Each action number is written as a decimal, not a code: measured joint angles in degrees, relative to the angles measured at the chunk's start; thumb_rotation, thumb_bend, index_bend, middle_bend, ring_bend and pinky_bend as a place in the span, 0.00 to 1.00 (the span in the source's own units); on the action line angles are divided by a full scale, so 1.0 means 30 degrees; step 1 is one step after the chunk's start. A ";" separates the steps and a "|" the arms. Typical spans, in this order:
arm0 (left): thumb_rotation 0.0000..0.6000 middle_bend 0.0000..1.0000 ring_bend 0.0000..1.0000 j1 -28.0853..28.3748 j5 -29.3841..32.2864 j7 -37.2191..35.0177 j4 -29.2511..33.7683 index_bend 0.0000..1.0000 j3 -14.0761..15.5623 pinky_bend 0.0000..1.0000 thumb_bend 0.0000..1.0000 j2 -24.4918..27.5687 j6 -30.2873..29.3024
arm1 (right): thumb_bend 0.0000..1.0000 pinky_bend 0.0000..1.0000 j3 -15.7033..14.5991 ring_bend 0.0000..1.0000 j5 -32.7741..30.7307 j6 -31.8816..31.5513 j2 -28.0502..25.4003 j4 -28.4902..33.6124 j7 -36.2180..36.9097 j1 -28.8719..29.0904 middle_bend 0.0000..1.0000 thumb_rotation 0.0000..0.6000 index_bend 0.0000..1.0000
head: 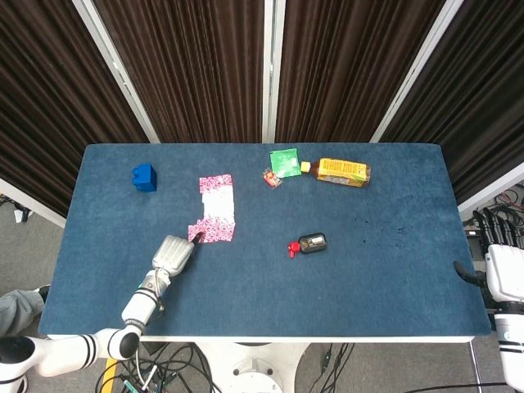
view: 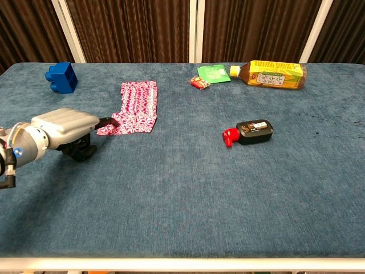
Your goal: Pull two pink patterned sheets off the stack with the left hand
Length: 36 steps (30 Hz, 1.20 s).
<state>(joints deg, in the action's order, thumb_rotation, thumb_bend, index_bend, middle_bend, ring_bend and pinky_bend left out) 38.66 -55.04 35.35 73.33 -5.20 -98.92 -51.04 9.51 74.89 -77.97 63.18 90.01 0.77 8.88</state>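
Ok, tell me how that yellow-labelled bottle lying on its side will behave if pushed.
The yellow-labelled bottle is round-bodied and lies on its side, so it would probably roll. The table's blue cloth looks napped, likely slowing it. Its amber fill suggests some weight.

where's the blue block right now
The blue block sits near the table's far-left corner in the head view, left of the pink patterned sheets and apart from them.

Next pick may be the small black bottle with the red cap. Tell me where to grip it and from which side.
Grip the black bottle across its flat black body, coming straight down from above. It lies on its side on the table, red cap pointing toward the robot's left, with open cloth all around it.
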 measured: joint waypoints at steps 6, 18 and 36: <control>1.00 0.93 0.92 -0.0216 0.0398 0.0103 0.0354 0.13 0.0262 0.90 0.57 0.0593 -0.0166 | 0.14 0.00 -0.0018 0.00 0.0033 -0.0012 0.0036 0.0073 -0.0183 0.0050 0.00 1.00 0.00; 1.00 0.93 0.92 -0.0798 0.1059 -0.0149 0.0708 0.14 0.0722 0.90 0.57 0.1845 -0.0453 | 0.14 0.00 -0.0068 0.00 0.0059 0.0049 0.0216 0.0308 -0.0704 0.0206 0.00 1.00 0.00; 1.00 0.93 0.92 -0.1027 0.1628 -0.0173 0.1634 0.15 0.0546 0.90 0.57 0.3108 -0.1238 | 0.14 0.00 0.0045 0.00 -0.0116 0.0106 0.0290 0.0610 -0.1204 0.0438 0.00 1.00 0.00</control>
<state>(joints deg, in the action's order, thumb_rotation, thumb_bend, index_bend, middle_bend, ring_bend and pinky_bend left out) 35.58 -50.15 34.83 78.23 -3.57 -89.60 -54.75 9.65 74.54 -77.65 64.05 91.84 -2.84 10.19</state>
